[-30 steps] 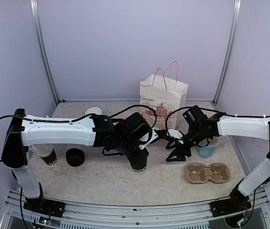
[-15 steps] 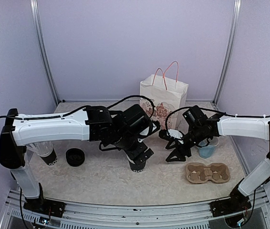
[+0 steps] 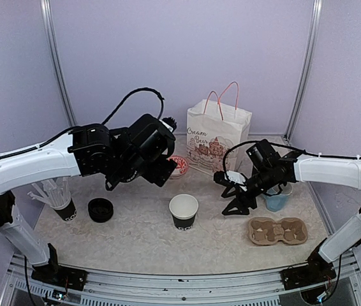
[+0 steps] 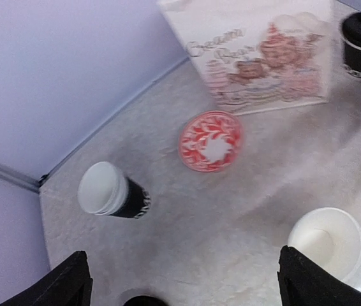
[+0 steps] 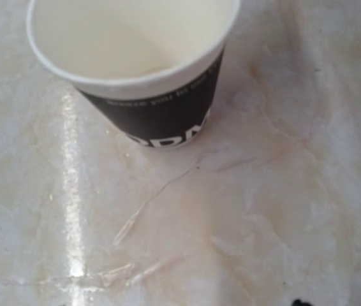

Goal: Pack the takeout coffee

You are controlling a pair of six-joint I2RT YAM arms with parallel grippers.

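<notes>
The cup (image 3: 184,211) stands open in the middle of the bench (image 3: 136,237), a black lid (image 3: 100,209) near the left edge. The left tool (image 4: 192,284) and right tool (image 3: 236,205) are both open. Nothing looks packed yet.

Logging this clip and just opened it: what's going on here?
A black cup stands lidless in the middle of the table, held by neither arm. The left gripper hangs open above the table, empty; the right gripper sits open beside the cup, aimed at it. A black lid lies to the left, and the cardboard carrier holds no cups yet.
</notes>
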